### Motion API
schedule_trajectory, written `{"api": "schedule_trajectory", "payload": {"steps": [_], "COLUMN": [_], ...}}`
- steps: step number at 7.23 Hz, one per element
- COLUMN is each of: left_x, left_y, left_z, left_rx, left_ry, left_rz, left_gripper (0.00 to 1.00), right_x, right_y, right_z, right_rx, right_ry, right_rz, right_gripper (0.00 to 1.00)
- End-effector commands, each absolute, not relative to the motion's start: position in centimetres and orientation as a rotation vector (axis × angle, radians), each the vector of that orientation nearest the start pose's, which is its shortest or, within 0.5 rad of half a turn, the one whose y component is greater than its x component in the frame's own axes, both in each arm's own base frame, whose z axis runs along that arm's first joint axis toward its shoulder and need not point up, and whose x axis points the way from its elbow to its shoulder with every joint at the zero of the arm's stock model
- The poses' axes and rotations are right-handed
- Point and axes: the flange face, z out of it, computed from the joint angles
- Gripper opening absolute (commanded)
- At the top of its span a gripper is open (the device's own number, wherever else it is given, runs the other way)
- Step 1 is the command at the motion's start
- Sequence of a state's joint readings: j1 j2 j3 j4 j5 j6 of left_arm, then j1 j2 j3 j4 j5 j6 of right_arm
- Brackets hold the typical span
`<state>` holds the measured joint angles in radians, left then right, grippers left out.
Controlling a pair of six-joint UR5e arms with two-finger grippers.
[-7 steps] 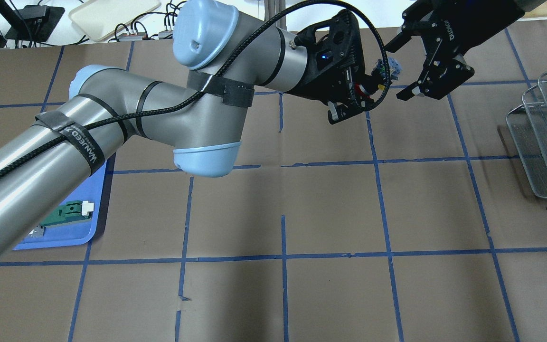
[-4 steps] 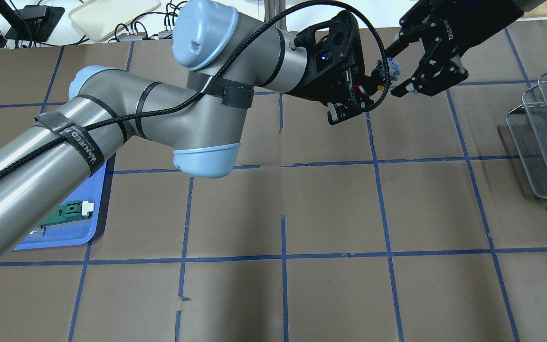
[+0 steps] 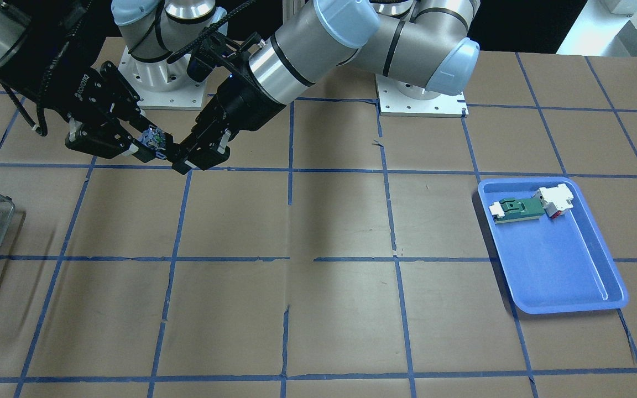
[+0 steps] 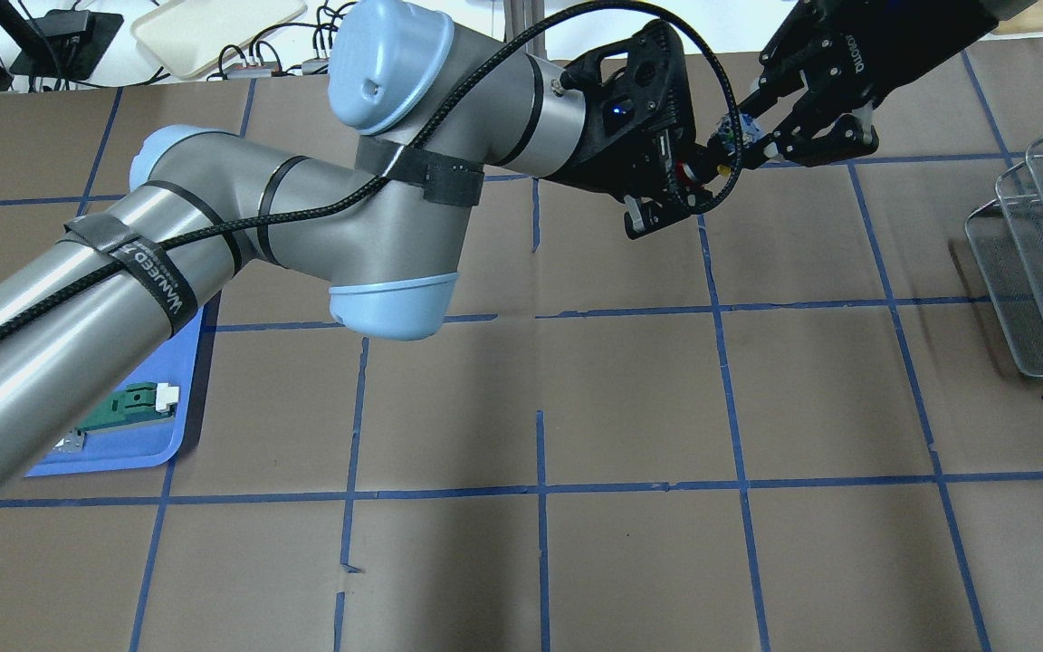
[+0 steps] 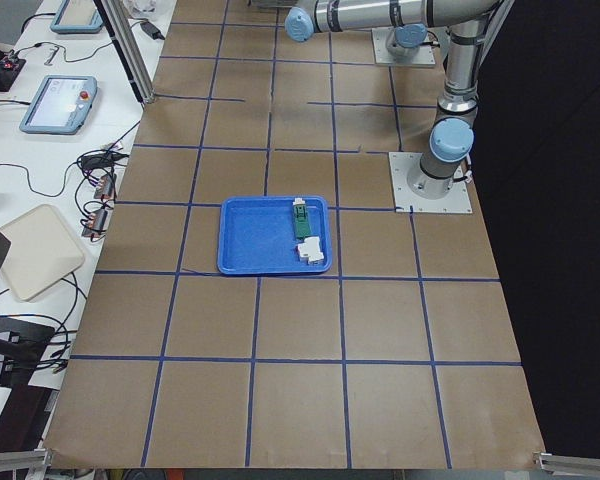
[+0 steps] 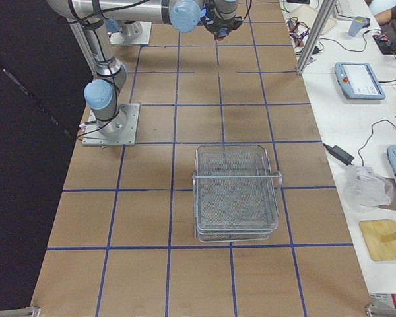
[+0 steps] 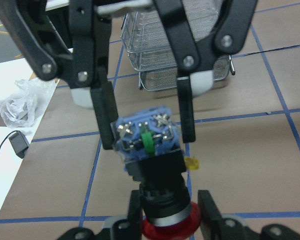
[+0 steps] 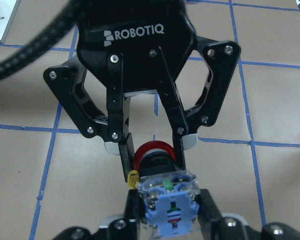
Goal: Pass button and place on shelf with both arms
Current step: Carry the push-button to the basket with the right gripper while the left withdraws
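One button (image 8: 170, 202) held above tabletop (image 4: 630, 389) | left gripper (image 8: 152, 162) clamped on its black collar | right gripper (image 7: 146, 132) closed on its bluish block | shelf (image 4: 1019, 299) well apart

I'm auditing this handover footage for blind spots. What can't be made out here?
Wrist views: whether the right end effector touches the button can be made out: it does.
Overhead: the left arm hides most of the tray; the right edge cuts off the shelf.
Front-facing: the left edge cuts off the shelf.
Side views: the button is too small or past the top edge.
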<state>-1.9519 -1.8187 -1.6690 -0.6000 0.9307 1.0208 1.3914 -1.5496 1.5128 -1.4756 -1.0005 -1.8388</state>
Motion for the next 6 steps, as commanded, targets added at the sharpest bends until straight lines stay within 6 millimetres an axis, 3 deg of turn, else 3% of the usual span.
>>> {"api": "schedule_trajectory", "payload": {"steps": [1,3,4,5,6], "left_x": [-39.7,-39.5,-38.4,-37.2,-35.7], "left_y": [-48.6,-48.4,-48.6,-48.0,-47.4], "left_z": [44.1,44.4,45.0,45.2,45.4], "left_rx": [-1.867,-1.873,-1.894,-1.881,-1.823], "left_ry": [-1.827,-1.842,-1.937,-2.045,-2.214], "left_rz": [1.051,1.059,1.052,0.913,0.78], "left_gripper": [1.0,1.0,1.0,1.0,1.0], "right_x": [9.6,9.5,8.8,6.1,0.0], "right_y": [-52.1,-52.1,-52.6,-53.2,-54.8], "right_z": [51.3,51.2,50.5,49.6,48.3], "right_rx": [-1.993,-1.988,-1.981,-1.955,-1.916], "right_ry": [1.856,1.859,1.88,1.972,2.145], "right_rz": [-0.634,-0.629,-0.609,-0.532,-0.47], "right_gripper": [0.0,0.0,0.0,0.0,0.0]}}
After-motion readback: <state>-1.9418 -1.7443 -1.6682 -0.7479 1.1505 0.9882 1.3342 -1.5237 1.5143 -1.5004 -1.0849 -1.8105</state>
